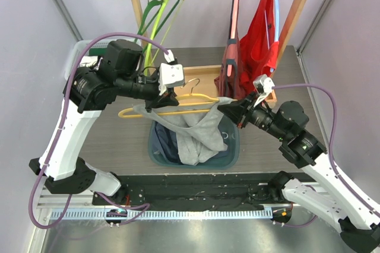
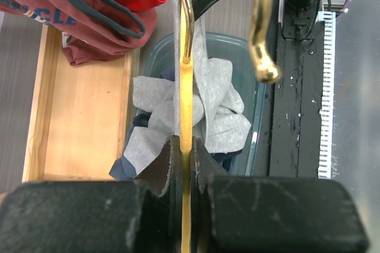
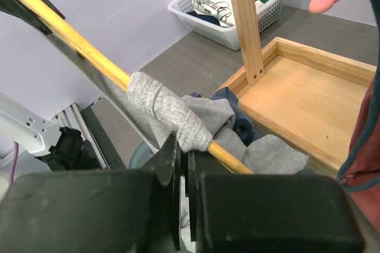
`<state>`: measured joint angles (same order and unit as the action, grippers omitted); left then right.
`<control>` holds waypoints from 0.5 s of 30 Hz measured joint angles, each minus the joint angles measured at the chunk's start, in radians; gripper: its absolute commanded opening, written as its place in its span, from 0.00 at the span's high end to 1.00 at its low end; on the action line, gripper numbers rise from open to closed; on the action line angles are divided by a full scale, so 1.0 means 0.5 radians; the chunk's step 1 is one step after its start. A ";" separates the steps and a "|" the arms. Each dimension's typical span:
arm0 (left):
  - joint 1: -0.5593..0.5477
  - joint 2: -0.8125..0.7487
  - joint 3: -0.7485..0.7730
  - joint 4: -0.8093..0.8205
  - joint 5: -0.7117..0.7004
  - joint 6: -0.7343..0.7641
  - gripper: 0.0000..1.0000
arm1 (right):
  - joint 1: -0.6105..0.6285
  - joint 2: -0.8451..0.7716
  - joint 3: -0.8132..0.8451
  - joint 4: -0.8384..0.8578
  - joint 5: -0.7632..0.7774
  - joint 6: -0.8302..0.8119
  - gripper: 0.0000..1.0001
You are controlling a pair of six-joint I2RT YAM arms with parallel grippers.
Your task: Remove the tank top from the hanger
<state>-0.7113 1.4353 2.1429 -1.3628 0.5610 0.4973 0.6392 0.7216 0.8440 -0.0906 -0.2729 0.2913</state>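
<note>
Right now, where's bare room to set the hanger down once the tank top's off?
Bare tabletop left of the bin, out to the table's edge. The rack's wooden base is bare beside the red garments. Crowded: the bin, full of clothes.

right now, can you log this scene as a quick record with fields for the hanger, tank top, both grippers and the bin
hanger: yellow, held over the bin
tank top: grey, one strap wrapped around the hanger, body sagging into the bin
left gripper: shut on the hanger bar
right gripper: shut, seemingly pinching the strap
bin: under the hanger, also holds dark clothing
</note>
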 measured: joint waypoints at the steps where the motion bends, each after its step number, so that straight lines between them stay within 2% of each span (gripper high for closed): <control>1: 0.000 0.000 0.000 0.000 0.000 0.000 1.00 | 0.000 -0.014 0.007 -0.018 0.000 0.000 0.99; 6: 0.000 -0.012 -0.045 0.005 -0.031 0.020 1.00 | 0.000 -0.169 0.074 -0.096 0.025 -0.002 0.99; 11: 0.000 -0.035 -0.135 0.000 -0.083 0.032 1.00 | 0.001 -0.340 0.113 -0.128 0.279 -0.003 0.99; 15: 0.000 -0.049 -0.135 0.000 -0.092 0.031 1.00 | 0.001 -0.315 0.134 -0.198 0.491 -0.011 0.99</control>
<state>-0.7113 1.4109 2.0754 -1.3628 0.5148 0.5125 0.6395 0.5640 0.9108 -0.1894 -0.0277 0.2859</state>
